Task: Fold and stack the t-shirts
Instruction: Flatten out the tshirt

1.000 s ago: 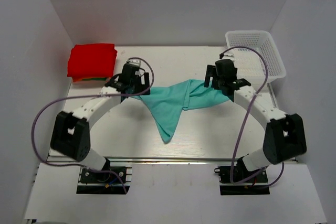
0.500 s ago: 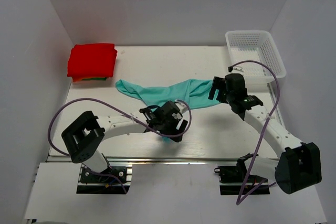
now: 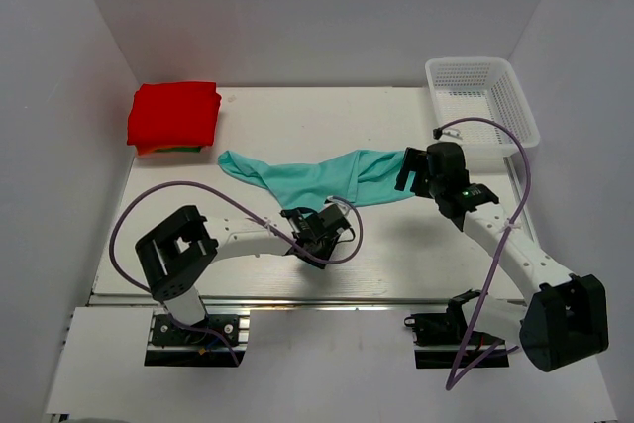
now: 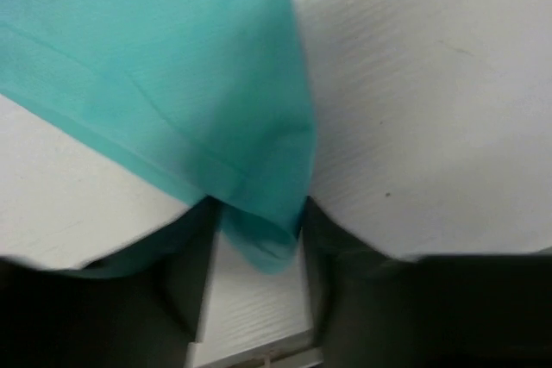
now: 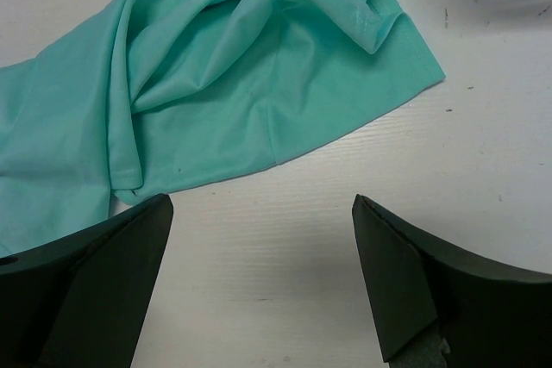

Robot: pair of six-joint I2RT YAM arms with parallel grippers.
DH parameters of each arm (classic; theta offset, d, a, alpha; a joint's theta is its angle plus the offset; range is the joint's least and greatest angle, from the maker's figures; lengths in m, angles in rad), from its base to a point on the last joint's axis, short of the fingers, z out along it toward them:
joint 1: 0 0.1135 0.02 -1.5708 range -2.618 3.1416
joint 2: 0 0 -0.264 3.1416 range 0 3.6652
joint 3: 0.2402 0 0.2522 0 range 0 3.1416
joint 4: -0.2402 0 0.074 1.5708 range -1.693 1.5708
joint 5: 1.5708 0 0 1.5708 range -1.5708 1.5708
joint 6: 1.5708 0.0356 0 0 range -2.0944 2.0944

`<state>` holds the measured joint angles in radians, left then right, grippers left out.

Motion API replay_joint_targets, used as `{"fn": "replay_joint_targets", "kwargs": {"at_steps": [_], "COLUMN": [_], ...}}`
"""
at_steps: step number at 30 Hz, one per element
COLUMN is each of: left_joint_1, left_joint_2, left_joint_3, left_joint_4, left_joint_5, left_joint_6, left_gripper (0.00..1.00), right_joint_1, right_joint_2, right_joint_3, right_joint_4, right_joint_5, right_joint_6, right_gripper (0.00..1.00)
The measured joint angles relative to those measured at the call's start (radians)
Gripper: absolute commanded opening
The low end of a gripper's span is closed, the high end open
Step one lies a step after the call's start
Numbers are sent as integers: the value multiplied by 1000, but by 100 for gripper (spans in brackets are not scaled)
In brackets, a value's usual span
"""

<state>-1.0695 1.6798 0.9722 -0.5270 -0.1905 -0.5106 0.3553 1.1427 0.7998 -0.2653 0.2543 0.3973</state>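
Teal t-shirt [image 3: 317, 177]: left end effector [image 4: 256, 277] spread around its corner, right end effector [image 5: 259, 277] spread, empty.

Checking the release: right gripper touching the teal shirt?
Apart. In the right wrist view the right gripper is open over bare table, and the teal shirt lies beyond its fingertips.

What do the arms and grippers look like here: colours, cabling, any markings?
Both arms have white link tubes with chunky black joint housings and black base mounts. A purple cable loops loosely along each arm. The left gripper and right gripper are black, and the right's fingers are broad, dark, matte wedges. A small green light shows on the right wrist. No logos or sleeves are legible.
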Motion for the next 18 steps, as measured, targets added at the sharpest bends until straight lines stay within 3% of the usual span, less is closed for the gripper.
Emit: {"fn": "replay_joint_targets", "kwargs": {"at_steps": [1,2,3,8,12,18], "left_joint_1": [0,-1,-2,-7,0,24], "left_joint_2": [3,6,8,10,-36,-167], "left_joint_3": [3,6,10,26,39,201], "left_joint_4": [-5,-8,-11,-13,-20,-35], "left_joint_5": [-11,-14,-20,-37,-68,-275], "left_joint_6": [-4,-7,-13,-5,0,13], "left_gripper": [37,8,0,0,0,0], "right_joint_1": [-1,-2,-2,-2,-2,-2], "right_joint_2": [2,5,8,28,63,152], "right_joint_3": [0,0,0,0,0,0], "right_joint_4": [0,0,0,2,5,9], "right_joint_5": [0,0,0,0,-21,-92], "right_joint_6": [0,0,0,6,8,-24], "right_gripper": [90,90,90,90,85,85]}}
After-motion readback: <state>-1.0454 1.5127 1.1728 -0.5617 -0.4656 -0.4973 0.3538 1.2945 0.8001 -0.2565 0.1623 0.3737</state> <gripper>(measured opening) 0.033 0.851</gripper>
